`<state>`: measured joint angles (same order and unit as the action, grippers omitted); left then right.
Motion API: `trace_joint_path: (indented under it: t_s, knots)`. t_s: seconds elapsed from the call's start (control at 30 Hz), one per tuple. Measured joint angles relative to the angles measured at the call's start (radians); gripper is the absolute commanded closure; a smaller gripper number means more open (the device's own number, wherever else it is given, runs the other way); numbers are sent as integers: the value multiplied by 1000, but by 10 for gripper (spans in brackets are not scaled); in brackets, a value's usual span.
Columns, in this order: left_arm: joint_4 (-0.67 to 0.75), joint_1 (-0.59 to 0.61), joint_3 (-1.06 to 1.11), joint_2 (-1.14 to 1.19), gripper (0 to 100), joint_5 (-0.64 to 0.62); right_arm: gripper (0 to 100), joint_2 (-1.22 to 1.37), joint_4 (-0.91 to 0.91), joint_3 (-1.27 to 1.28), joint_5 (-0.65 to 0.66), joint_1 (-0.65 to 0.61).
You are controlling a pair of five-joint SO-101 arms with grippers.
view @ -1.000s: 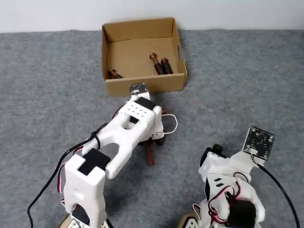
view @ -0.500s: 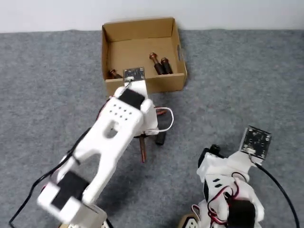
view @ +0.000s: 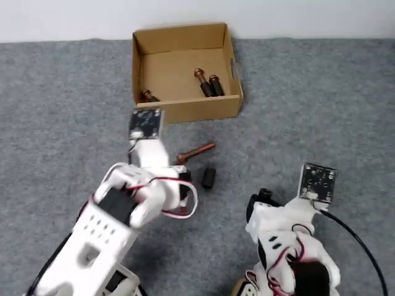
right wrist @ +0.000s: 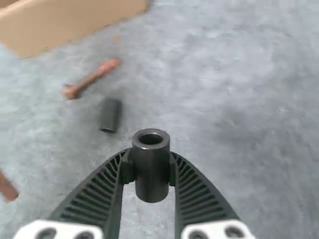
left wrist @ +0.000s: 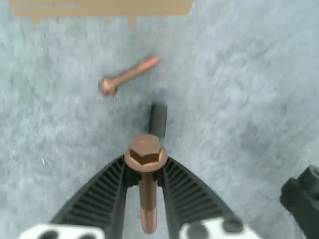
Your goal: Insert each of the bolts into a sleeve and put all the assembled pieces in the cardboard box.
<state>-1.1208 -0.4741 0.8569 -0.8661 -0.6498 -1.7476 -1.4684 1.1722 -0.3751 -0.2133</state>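
- Left tool (left wrist: 146, 163) is clamped on the held bolt (left wrist: 147, 199), hex head at its tips.
- Just ahead of it on the grey surface (left wrist: 239, 99) lies the loose sleeve (left wrist: 158, 119). Past that are the loose bolt (left wrist: 128, 75) and the box (view: 185, 110).
- Right tool (right wrist: 149, 160) grips the held sleeve (right wrist: 151, 174), bore up, with the loose pair ahead.
- Three pieces (view: 207, 83) lie in the box.
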Motion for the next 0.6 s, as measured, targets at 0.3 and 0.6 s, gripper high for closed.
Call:
trace_joint_path:
  t_s: [0.3,0.6]
  knots:
    - [69,18,199,-319,995,72,991,-60,0,0,0,-196]
    - [133,18,362,-640,995,72,991,-49,75,32,109,-439]
